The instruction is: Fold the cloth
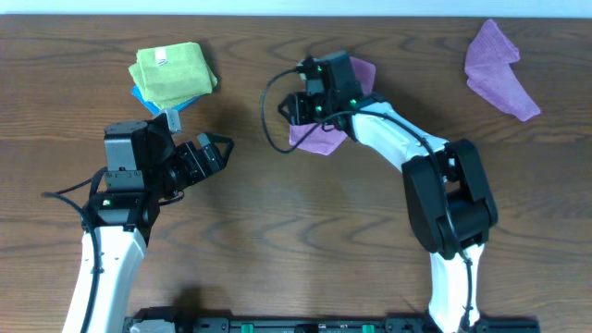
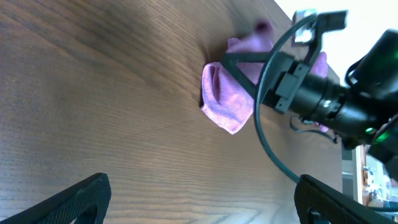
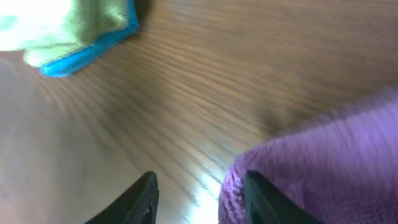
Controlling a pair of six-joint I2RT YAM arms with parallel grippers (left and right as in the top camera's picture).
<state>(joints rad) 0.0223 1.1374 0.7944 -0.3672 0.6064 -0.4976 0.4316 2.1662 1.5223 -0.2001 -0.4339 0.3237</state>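
Note:
The pinkish-purple cloth point(image 1: 321, 140) lies bunched on the table at the middle back, partly under my right wrist. It also shows in the left wrist view point(image 2: 227, 102) and the right wrist view point(image 3: 323, 155). My right gripper point(image 1: 294, 109) point(image 3: 199, 182) is open and low over the cloth's left edge. The cloth's hem lies against the inner side of its right finger, and bare wood shows between the jaws. My left gripper point(image 1: 218, 154) point(image 2: 202, 202) is open and empty, to the left of the cloth and pointing at it.
A lime-green cloth point(image 1: 172, 72) point(image 3: 68, 25) sits on a blue cloth point(image 1: 148, 100) at the back left. A bluer lavender cloth point(image 1: 498, 67) lies at the back right. The right arm's cable point(image 2: 264, 118) loops beside the cloth.

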